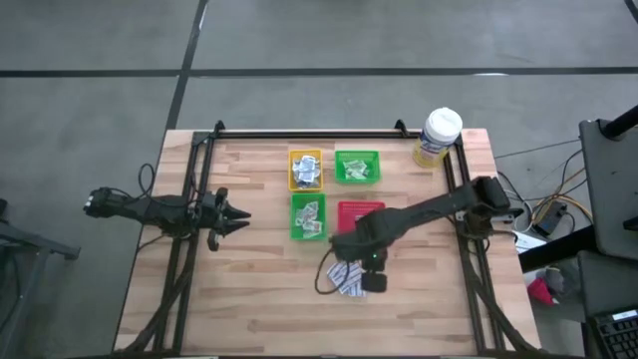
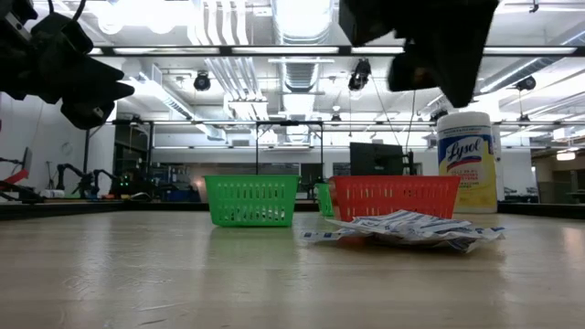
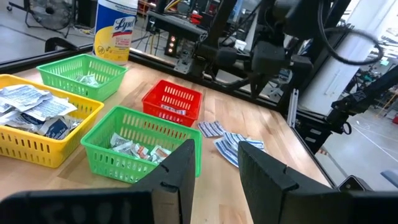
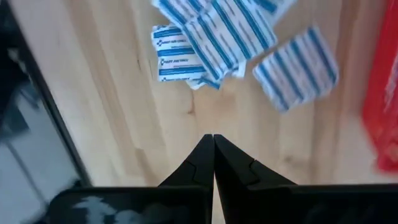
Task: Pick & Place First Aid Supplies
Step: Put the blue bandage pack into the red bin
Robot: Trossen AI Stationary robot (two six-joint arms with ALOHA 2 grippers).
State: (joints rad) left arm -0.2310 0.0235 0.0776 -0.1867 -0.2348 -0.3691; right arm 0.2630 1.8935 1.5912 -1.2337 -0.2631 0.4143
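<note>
I work over a pale wooden table (image 1: 249, 299) edged by a dark metal frame, set on a grey concrete floor (image 1: 100, 40). My right gripper (image 4: 213, 142) hangs above the boards with its fingers pressed together, clenched on nothing, the blue-and-white pads (image 4: 230, 31) lying loose on the wood just beyond its tips. From above, that small heap (image 1: 351, 279) sits at about five o'clock of the table's middle, just beside the red tray (image 1: 359, 212), which is at its twelve o'clock. My left gripper (image 3: 214, 162) waits at nine o'clock near the table's edge, fingers parted and empty. The yellow tray (image 1: 305, 169) holds white-grey sachets, and the two green trays (image 1: 357, 167) hold small packets too. The yellow canister (image 1: 439, 137) stands at one o'clock by the far rail. Across the table at board level, the room shows ceiling lights and ducts (image 2: 302, 27) and dark equipment racks (image 2: 375, 157).
</note>
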